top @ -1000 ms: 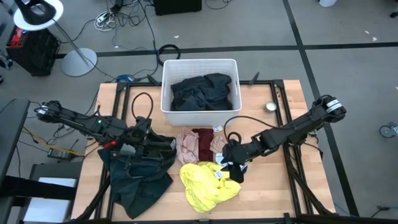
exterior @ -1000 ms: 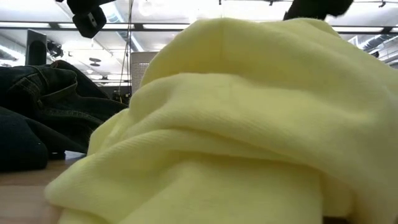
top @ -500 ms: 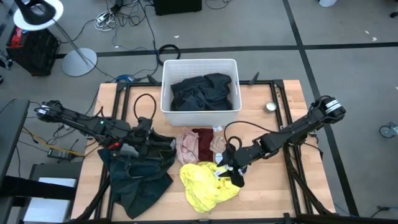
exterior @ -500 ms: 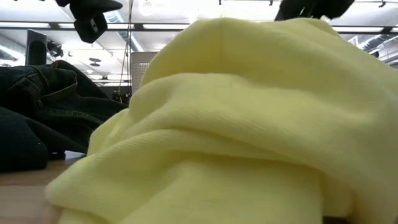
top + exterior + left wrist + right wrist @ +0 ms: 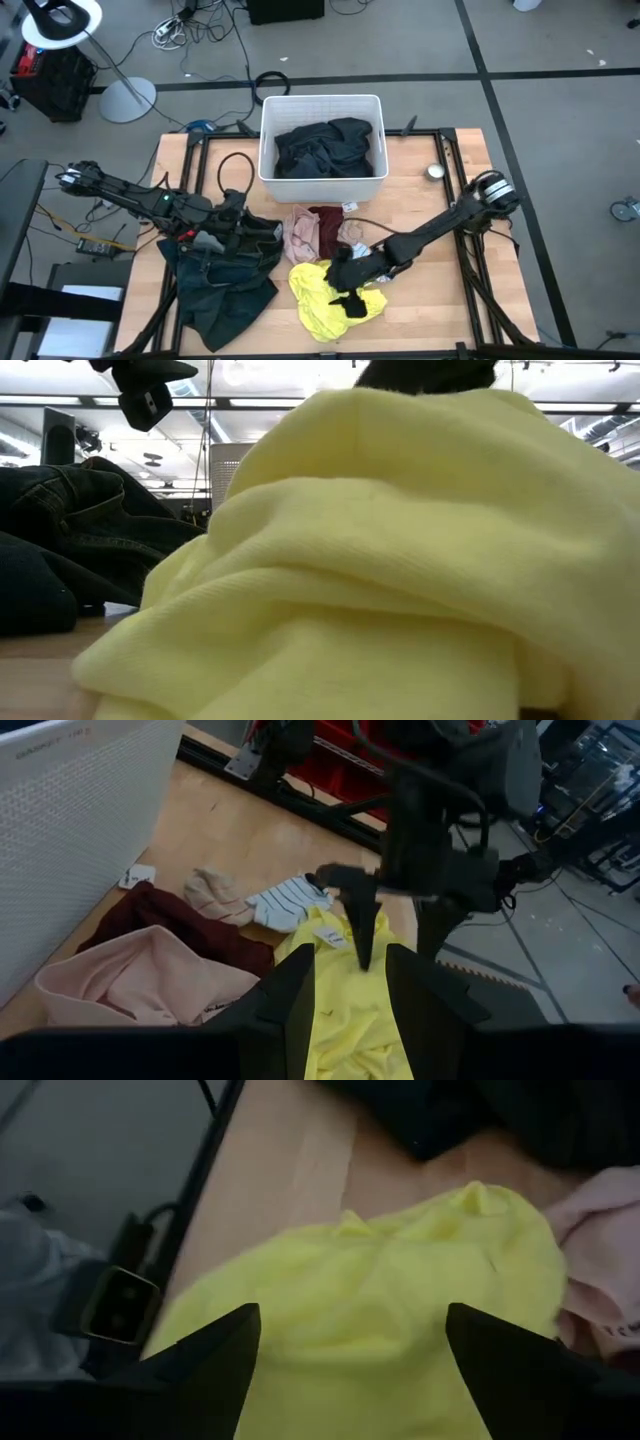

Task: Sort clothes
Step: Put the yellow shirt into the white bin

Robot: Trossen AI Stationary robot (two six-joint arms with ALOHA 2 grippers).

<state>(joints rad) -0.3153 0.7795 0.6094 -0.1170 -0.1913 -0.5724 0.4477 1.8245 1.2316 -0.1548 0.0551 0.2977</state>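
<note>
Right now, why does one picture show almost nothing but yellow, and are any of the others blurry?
Low view: the bright yellow fabric garment lies right against the lens and fills it, with glaring ceiling lights behind. Right wrist view: that garment looks soft and out of focus. Left wrist view: the right gripper is smeared. High view: evenly lit, sharp.

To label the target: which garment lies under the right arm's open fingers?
The bright yellow garment; the right gripper hovers over it, while pink and maroon pieces lie beside.

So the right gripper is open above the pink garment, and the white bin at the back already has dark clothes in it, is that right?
Not quite. The right gripper is open above the yellow garment, not the pink garment, which lies beside it toward the white bin. The high view and the right wrist view both show this. The bin does hold dark clothes.
</note>
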